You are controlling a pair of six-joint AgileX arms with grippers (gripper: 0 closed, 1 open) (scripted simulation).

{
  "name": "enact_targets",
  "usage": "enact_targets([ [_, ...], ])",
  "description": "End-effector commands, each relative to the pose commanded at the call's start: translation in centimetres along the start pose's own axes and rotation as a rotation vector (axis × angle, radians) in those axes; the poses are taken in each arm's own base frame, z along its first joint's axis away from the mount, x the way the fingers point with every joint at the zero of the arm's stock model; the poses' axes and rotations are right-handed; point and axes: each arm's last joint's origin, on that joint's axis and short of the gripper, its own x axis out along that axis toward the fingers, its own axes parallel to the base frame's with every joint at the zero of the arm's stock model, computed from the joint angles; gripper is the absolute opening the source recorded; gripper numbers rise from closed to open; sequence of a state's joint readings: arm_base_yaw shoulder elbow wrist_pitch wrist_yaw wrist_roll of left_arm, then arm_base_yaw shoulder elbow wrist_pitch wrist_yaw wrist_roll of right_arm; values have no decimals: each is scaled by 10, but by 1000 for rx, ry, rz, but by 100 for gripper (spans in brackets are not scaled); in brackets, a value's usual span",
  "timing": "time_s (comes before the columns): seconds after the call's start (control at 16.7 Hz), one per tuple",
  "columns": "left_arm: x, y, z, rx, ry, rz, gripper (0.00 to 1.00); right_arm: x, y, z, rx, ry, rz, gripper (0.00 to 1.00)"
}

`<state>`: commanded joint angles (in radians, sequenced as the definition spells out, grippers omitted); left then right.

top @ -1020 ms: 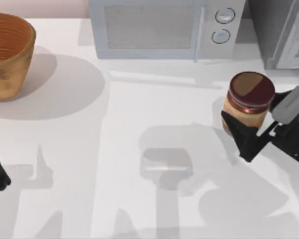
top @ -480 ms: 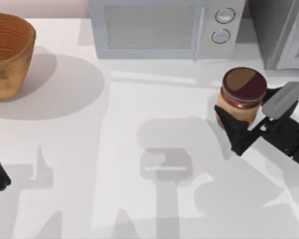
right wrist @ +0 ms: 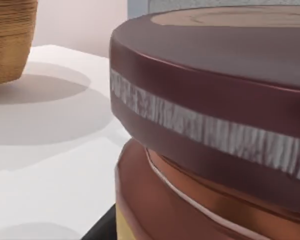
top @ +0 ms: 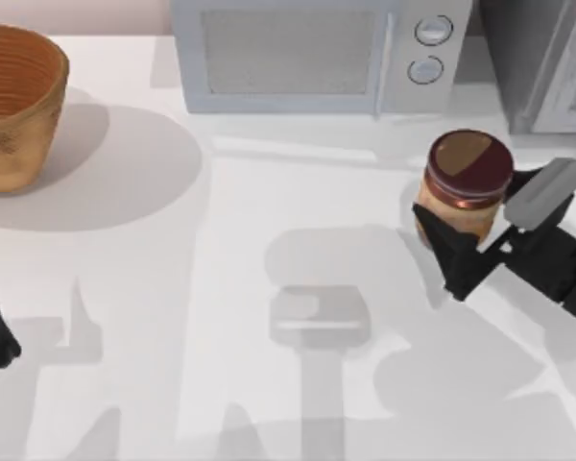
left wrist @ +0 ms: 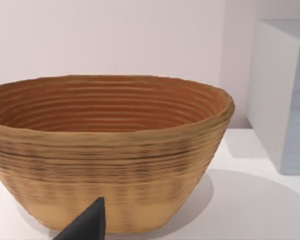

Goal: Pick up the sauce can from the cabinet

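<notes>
While the left arm sits parked, the right end effector [top: 468,248] is clamped around the sauce can [top: 466,188].

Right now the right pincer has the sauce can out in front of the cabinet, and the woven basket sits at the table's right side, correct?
One thing is off: the woven basket sits at the table's left side, as the top view shows. The right pincer does hold the sauce can in front of the cabinet.
</notes>
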<state>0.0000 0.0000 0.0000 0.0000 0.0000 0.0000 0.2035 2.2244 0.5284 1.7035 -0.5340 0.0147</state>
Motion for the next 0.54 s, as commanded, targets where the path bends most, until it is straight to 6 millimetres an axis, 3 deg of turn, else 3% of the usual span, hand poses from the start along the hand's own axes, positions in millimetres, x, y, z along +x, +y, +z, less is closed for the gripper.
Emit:
enact_targets([
  [0.18, 0, 0, 0, 0, 0, 0, 100, 0, 0, 0, 0, 0, 0, 98],
  [0.54, 0, 0, 0, 0, 0, 0, 100, 0, 0, 0, 0, 0, 0, 100],
])
